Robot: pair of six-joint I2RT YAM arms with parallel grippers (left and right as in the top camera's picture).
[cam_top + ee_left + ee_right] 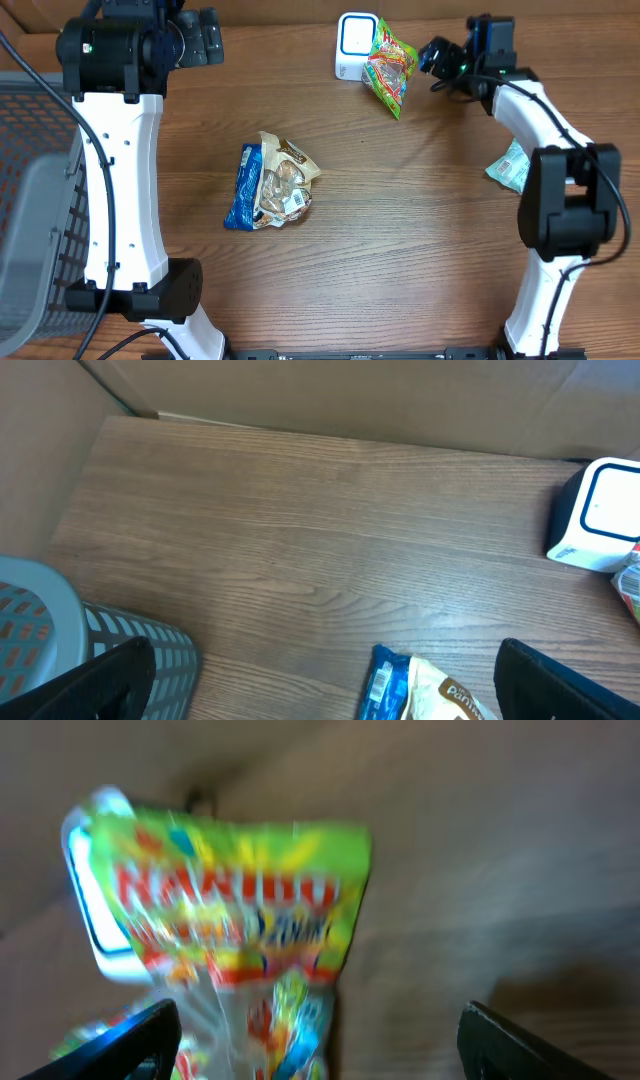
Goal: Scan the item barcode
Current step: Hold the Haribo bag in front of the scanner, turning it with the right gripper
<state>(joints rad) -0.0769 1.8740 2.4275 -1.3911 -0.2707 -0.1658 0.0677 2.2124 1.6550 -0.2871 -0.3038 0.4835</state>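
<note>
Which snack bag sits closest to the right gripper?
The green Haribo bag beside the white scanner; the blue-and-brown bag lies mid-table, the teal packet farther off too.

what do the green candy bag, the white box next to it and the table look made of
Green candy bag: thin plastic film, apparently glossy, crumpled and creased. White box: probably hard smooth plastic, rounded corners, blue-rimmed face. Table: matte wood grain, possibly laminate rather than solid wood.
</note>
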